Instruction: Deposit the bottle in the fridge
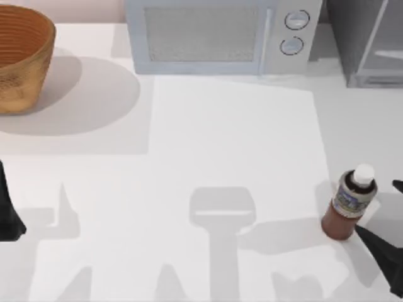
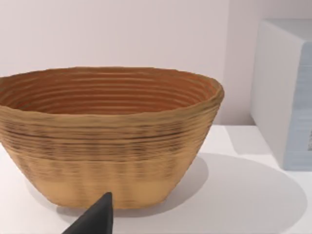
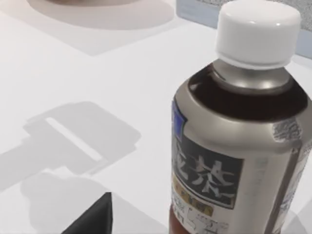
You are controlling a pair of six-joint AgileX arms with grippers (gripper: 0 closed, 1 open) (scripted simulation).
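The bottle (image 1: 348,204) stands upright on the white surface (image 1: 239,145) near its right edge, cap on. My right end effector (image 1: 387,217) is right beside it: one dark finger (image 1: 381,251) sits just off the base, and another dark tip shows at the picture's right edge level with the label. They look spread on either side of the bottle, so I take this end effector for open with nothing gripped yet. From the right wrist the bottle (image 3: 239,131) looms very close, so I judge I am at the approach, just short of closing.

The fridge (image 1: 368,41) sits at the far right corner, well apart from the bottle, beside the microwave (image 1: 220,34). Whether its door is open I cannot tell.

My left end effector (image 1: 7,217) rests at the left edge, facing the basket (image 2: 107,131); its fingers I cannot judge.

So nothing of the task is done: gripping, lifting, carrying and placing inside the fridge all remain.
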